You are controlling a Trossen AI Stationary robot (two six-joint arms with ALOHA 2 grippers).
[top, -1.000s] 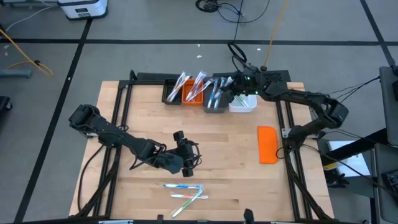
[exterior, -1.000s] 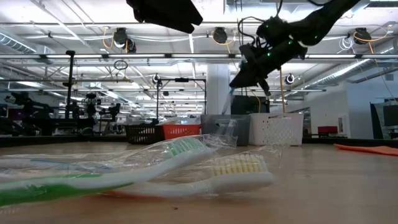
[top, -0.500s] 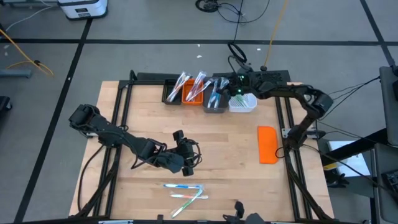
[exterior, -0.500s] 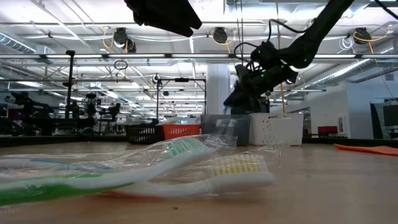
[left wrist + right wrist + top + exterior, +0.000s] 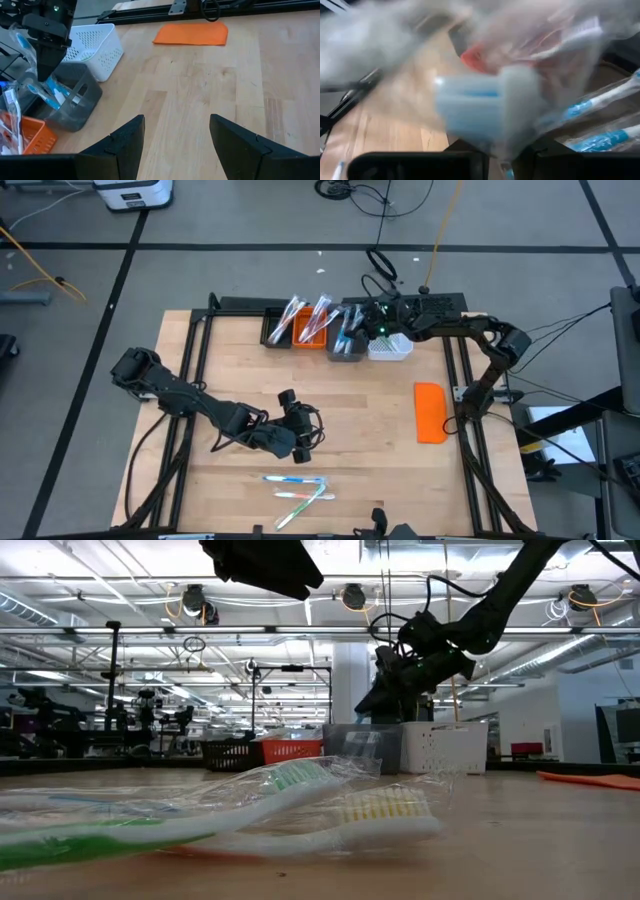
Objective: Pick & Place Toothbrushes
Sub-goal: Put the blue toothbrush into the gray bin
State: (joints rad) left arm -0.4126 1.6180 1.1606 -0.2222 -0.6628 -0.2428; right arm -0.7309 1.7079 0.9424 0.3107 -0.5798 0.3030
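Nearest me on the counter (image 5: 380,470), a small cluster of wrapped toothbrushes (image 5: 297,489) lies at the front edge. In the low view I can make out a green-handled one and a white one with pale bristles under crinkled clear wrap, touching each other.

Just behind them my left claw (image 5: 305,430) hangs above the middle of the counter, fingers spread with bare wood showing between them. Nothing is in it.

Off to my right, the flat orange block (image 5: 430,412) lies alone near the counter's right rail, well apart from the toothbrushes.

Along the back edge I see the row of bins: a black bin (image 5: 277,328), an orange bin (image 5: 312,329), a grey bin (image 5: 347,342) and a white perforated basket (image 5: 391,346), side by side. Wrapped toothbrushes stand tilted in the black, orange and grey ones. In the left wrist view, blue-handled brushes (image 5: 47,91) show in the grey bin.

My right claw (image 5: 368,323) is over that far row, pointing down just above the grey bin, beside the white basket. Its own camera is filled with blurred clear wrap and pale blue plastic right at the fingers. I cannot tell whether the fingers are pinching that toothbrush or have parted from it.
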